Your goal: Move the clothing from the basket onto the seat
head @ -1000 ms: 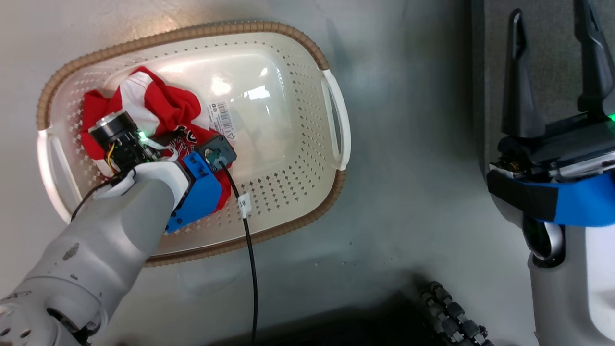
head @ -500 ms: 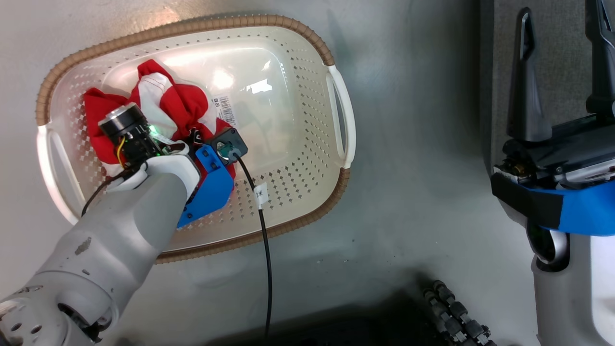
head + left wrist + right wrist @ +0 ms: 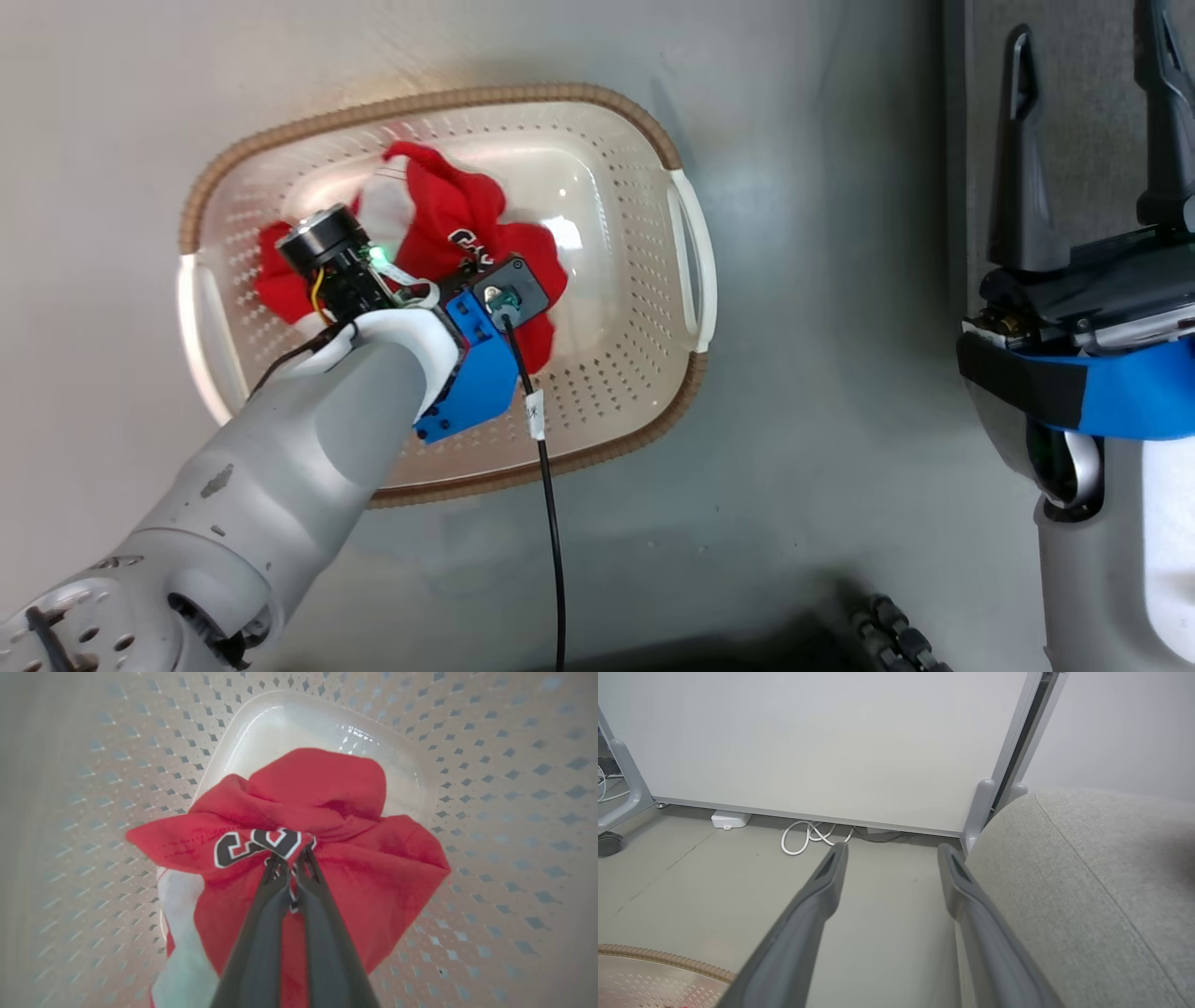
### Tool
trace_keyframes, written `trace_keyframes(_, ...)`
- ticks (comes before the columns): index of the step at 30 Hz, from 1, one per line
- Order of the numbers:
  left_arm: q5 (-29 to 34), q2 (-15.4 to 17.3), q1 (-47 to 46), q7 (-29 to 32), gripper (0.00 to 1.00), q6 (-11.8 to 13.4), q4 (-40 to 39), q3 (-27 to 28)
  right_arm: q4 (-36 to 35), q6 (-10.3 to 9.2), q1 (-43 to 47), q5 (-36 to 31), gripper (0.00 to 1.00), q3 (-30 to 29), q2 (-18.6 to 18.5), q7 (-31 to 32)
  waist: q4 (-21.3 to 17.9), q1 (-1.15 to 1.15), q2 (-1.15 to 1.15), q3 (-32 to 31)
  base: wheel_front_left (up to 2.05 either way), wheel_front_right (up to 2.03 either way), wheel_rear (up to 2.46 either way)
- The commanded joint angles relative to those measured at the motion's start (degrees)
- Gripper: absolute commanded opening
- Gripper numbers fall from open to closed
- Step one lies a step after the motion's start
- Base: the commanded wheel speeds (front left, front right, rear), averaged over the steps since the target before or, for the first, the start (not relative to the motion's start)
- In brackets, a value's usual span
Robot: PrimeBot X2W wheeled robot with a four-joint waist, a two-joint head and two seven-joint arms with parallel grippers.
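Observation:
The cream basket (image 3: 560, 93) with a brown rim stands on the grey floor, left of centre in the head view. A bunched red clothing piece (image 3: 457, 210) with white panels hangs inside it, raised off the bottom. In the left wrist view my left gripper (image 3: 292, 851) is shut on the red clothing (image 3: 327, 788), pinching the fabric beside a black-and-white number, over the perforated basket wall (image 3: 490, 812). My right gripper (image 3: 1088, 56) is open and holds nothing at the right, over the edge of the light-grey seat (image 3: 1083, 140). The right wrist view shows that gripper (image 3: 893, 849) beside the seat (image 3: 1087, 882) and the basket rim (image 3: 668, 959).
A black cable (image 3: 551, 523) runs from my left wrist down across the basket's near rim. Ahead of the right gripper stands a white panel (image 3: 808, 742) with a coiled white cord (image 3: 808, 835) at its foot. A dark ribbed part (image 3: 887, 635) lies at the bottom edge.
My left gripper has shut on the red clothing and pulled it up and towards the basket's middle, covering the barcode sticker. The head view has shifted. The right gripper stays open.

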Motion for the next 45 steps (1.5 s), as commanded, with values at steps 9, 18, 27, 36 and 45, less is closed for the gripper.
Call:
trace_keyframes(9,-5.8,-2.4,1.8,-8.3,0.00,-0.1,-0.4,-0.1,3.3,0.01,1.6,-1.1,1.00,-0.9,0.1,0.0,4.5,0.00,0.00,-9.7,0.00,0.00,0.00)
trace_keyframes(18,-10.8,-3.0,4.4,-14.1,0.00,-0.1,-1.1,-0.1,6.9,0.01,4.8,-0.7,1.00,-1.5,-0.7,0.0,7.1,0.00,0.00,-18.8,0.00,0.00,0.00)
trace_keyframes(27,-16.2,-1.8,5.7,-15.5,0.00,-0.1,-5.2,4.0,10.5,0.01,8.8,0.3,1.00,-1.8,-1.6,0.0,9.2,0.00,0.00,-27.8,0.00,0.00,0.00)
trace_keyframes(36,-14.5,1.0,9.7,-15.5,0.00,1.7,-14.3,11.7,13.3,0.01,12.9,1.4,1.00,-1.0,-1.7,0.0,10.6,0.00,0.00,-35.6,0.00,0.00,0.00)
trace_keyframes(45,-12.0,1.7,14.7,-15.5,0.00,2.2,-20.6,17.3,15.5,0.01,16.4,2.4,1.00,-0.5,-1.4,0.0,11.0,0.00,0.00,-42.1,0.00,0.00,0.00)
